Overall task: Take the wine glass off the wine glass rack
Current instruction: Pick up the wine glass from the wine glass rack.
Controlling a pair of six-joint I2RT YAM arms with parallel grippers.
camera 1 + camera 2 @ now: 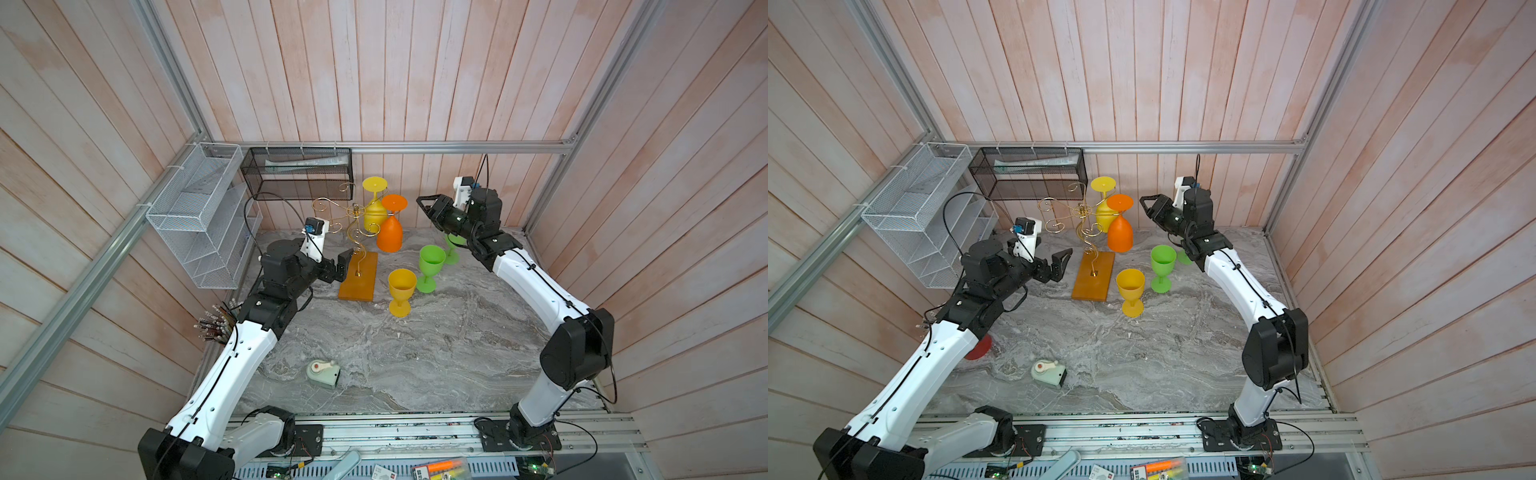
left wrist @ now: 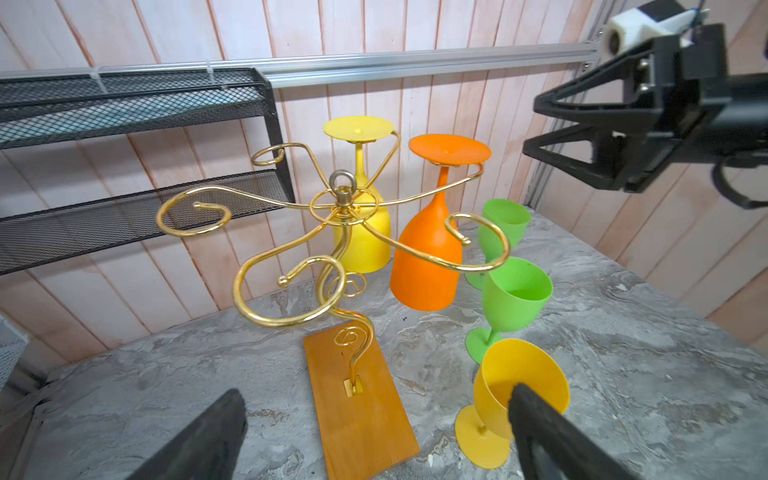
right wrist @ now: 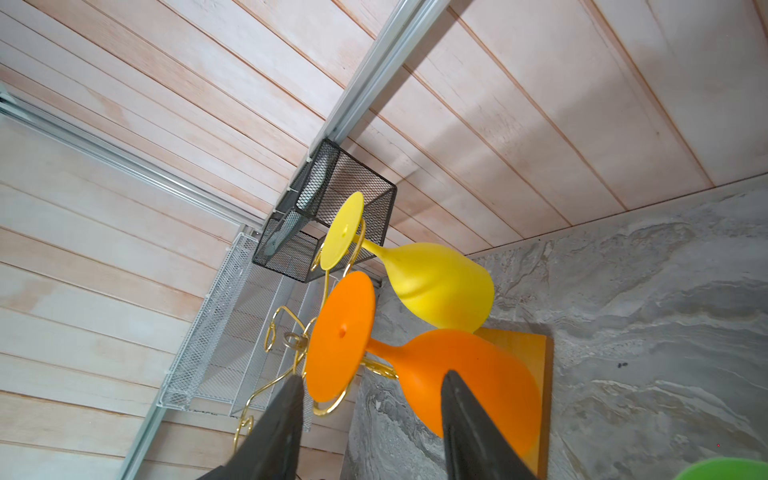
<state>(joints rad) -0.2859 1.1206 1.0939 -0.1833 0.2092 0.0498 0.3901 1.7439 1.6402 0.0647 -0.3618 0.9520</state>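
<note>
The wine glass rack (image 1: 355,210) is gold wire on an orange-brown base (image 1: 358,276). Two glasses hang upside down from its arms at the back: an orange wine glass (image 1: 390,232) (image 3: 465,374) and, behind it, a yellow one (image 1: 374,210) (image 3: 436,286). My right gripper (image 1: 422,205) (image 3: 374,380) is open, level with the orange glass's foot (image 2: 449,149) and a short way to its right, touching nothing. My left gripper (image 1: 338,266) (image 2: 376,395) is wide open and empty, high above the table beside the base's left edge.
Upright on the marble stand a yellow glass (image 1: 402,291) and a green glass (image 1: 430,266); a second green one (image 1: 453,251) is half hidden under the right arm. A black mesh basket (image 1: 297,172) and a white wire shelf (image 1: 199,216) hang on the walls. A pale green gadget (image 1: 323,372) lies near the front.
</note>
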